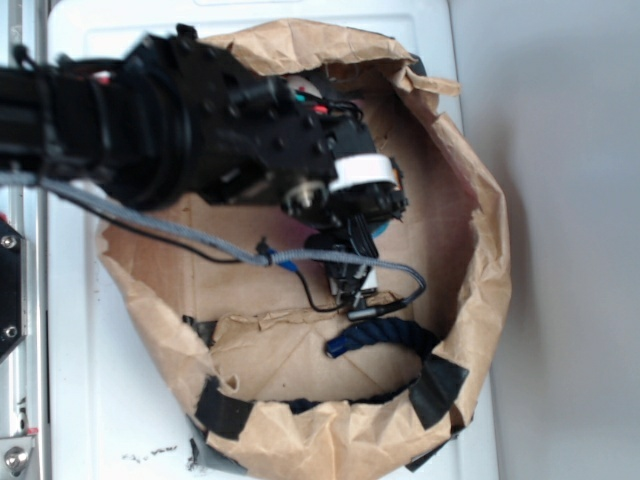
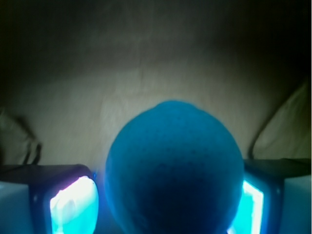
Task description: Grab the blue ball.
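The blue ball [image 2: 173, 170] fills the lower middle of the wrist view, round, teal and slightly textured. It sits between my gripper's [image 2: 170, 204] two fingers. The right pad [image 2: 252, 204] lies against the ball's edge, while a thin dark gap separates the left pad [image 2: 73, 207] from it, so the gripper is open around the ball. In the exterior view my gripper [image 1: 352, 262] reaches down into the brown paper bag [image 1: 480, 250], and only a sliver of the blue ball [image 1: 386, 226] shows beside the wrist.
The bag's crumpled walls rise on all sides with black tape patches [image 1: 437, 388] along the near rim. A dark navy rope handle [image 1: 375, 335] lies on the bag floor just below the gripper. A grey cable [image 1: 200, 238] trails across the bag.
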You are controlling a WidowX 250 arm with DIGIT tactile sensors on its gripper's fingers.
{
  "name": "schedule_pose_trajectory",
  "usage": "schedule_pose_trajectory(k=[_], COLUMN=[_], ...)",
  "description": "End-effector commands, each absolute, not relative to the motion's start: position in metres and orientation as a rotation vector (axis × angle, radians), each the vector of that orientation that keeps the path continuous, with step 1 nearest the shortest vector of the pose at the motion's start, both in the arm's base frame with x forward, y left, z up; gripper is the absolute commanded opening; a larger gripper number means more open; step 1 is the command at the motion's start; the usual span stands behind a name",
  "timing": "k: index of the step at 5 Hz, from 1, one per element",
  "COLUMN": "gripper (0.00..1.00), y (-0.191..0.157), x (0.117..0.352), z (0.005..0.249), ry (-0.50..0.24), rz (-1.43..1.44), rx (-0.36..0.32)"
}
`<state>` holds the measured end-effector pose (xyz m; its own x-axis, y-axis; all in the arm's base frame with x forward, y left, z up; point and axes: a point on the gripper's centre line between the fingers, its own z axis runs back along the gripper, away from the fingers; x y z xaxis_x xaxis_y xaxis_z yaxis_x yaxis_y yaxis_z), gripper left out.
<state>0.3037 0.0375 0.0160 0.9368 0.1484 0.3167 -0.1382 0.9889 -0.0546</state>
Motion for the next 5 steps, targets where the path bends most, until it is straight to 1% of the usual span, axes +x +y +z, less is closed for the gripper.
schedule_pose_trajectory(k=[1,2,3,4,5], gripper=[0.0,0.0,0.0,0.05,0.0], y=[0.029,0.031,0.038,0.047,0.052], x=[0.296,0.271,0.235,0.214,0.199], z=[0.031,0.079,0.128,0.153,0.16], ry=[-0.322,-0.248,-0.19,-0.142,-0.16], rz=[0.087,0.032,-0.043,-0.101,-0.054], rx=[-0.101,-0.219,-0.322,-0.38,-0.389])
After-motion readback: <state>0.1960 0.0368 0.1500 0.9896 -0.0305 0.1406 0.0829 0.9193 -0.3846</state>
